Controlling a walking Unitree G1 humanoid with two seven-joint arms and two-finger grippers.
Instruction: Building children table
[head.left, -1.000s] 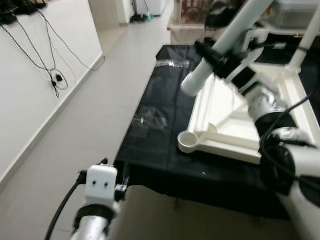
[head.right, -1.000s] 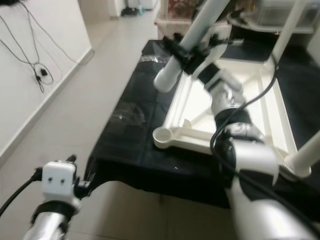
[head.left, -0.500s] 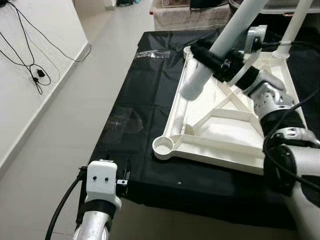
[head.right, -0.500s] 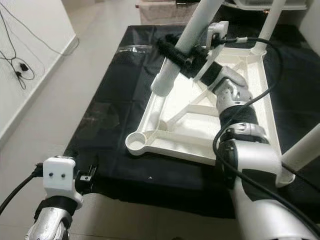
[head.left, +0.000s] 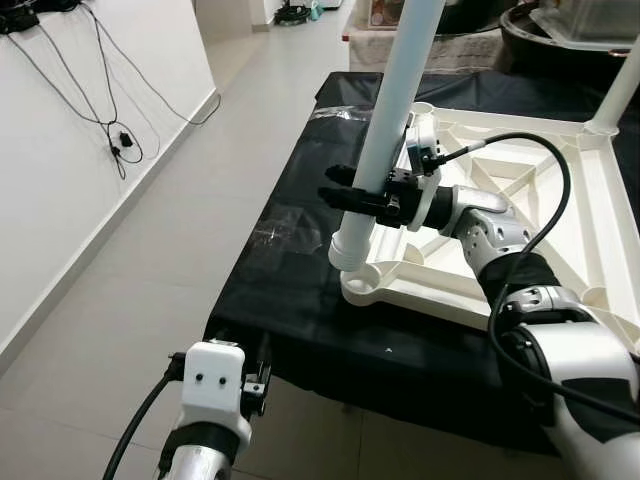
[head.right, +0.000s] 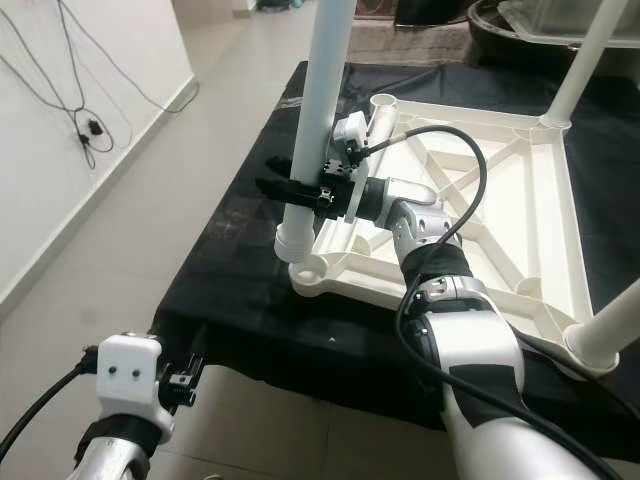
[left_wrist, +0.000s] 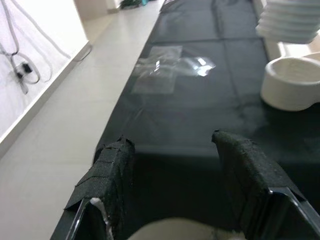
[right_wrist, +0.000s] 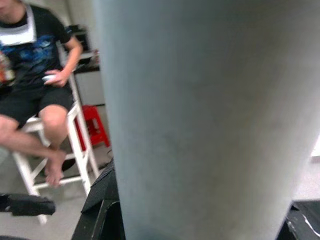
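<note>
White plastic tabletop (head.right: 470, 215) — upside down on black-covered surface (head.left: 300, 215), white tubular leg (head.left: 385, 130) upright just above its near-left corner socket (head.left: 362, 288), two legs already standing.

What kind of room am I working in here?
Likely a home hallway or living area: tiled floor, white wall with dangling cables, a black-covered table bearing the upturned white tabletop, and a person on a stool.

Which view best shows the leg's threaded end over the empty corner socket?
The left wrist view: the leg's ribbed end hangs just above the open socket, not yet seated. Both eye views show the right pincer holding the leg upright there; the right wrist view gives a blank close-up.
</note>
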